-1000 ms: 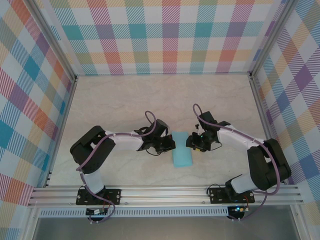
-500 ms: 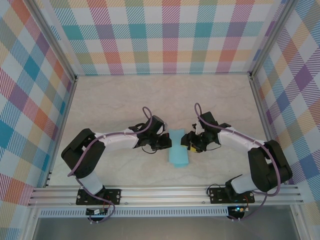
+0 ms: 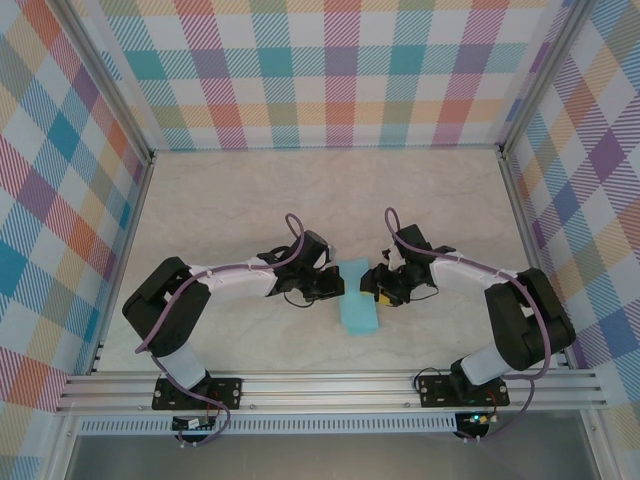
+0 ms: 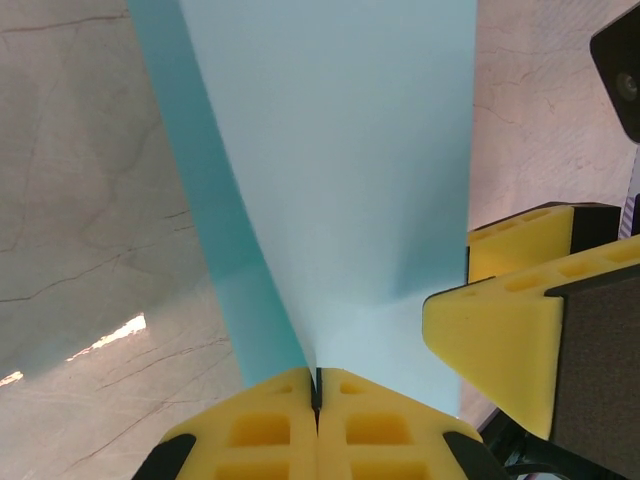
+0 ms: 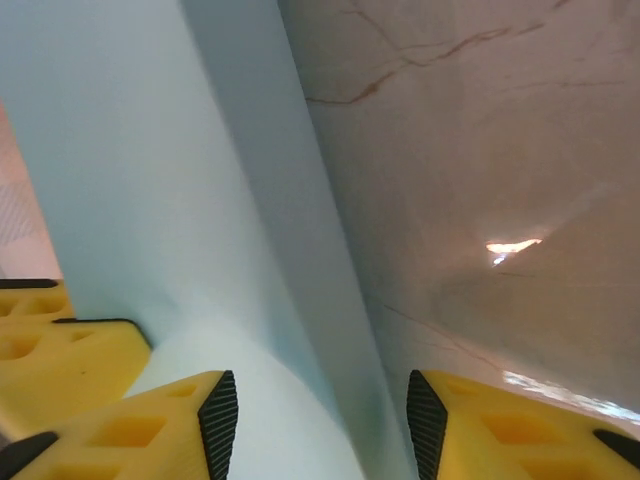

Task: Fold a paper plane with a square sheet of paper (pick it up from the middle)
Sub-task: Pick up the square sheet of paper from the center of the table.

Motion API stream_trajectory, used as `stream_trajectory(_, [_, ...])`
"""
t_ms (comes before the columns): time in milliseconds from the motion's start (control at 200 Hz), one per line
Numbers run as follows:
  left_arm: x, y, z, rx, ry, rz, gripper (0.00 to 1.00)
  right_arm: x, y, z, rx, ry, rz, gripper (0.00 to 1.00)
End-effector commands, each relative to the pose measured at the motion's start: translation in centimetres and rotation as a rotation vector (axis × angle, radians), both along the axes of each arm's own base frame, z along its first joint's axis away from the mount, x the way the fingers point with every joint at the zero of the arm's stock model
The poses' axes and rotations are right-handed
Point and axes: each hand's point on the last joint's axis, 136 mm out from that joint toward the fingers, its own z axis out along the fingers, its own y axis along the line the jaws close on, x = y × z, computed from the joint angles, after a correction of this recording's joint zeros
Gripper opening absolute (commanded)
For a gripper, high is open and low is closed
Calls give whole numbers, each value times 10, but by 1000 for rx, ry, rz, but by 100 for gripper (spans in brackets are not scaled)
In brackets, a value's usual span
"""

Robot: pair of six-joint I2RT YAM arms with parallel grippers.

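Nudged left, the flimsy folded sheet of paper [image 3: 358, 308] wants crease-edge grips: left gripper [image 4: 316, 380] pinches it, right gripper [image 5: 315, 412] gapes.

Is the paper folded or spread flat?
Folded: the paper is a narrow strip, and the left wrist view shows a lengthwise crease with a flap along one edge.

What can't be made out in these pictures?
- Top view: creases in the blue paper, too small; parts of its side edges, covered by the left gripper and right gripper.
- Left wrist view: its far end, cut off by the top edge.
- Right wrist view: both ends, cut off by the frame edges.
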Motion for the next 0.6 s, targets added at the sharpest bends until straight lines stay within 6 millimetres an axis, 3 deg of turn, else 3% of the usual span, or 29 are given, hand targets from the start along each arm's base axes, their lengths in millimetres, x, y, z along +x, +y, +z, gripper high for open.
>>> stream_trajectory(0, [5, -1, 10, -24, -19, 11, 0, 2, -3, -2, -41, -16, 20, 52])
stream_trajectory(145, [5, -2, 6, -26, -12, 11, 0, -1, 16, -2, 86, 10, 67, 48])
stream_trajectory(240, [5, -3, 3, -26, -6, 14, 0, 1, 19, -4, 99, 10, 65, 42])
stream_trajectory(400, [5, -2, 5, -36, -7, 22, 0, 4, 23, 10, 134, -19, 78, 33])
stream_trajectory(595, [10, 2, 25, -59, -40, 35, 0, 4, 24, 32, 156, -53, 76, 24])
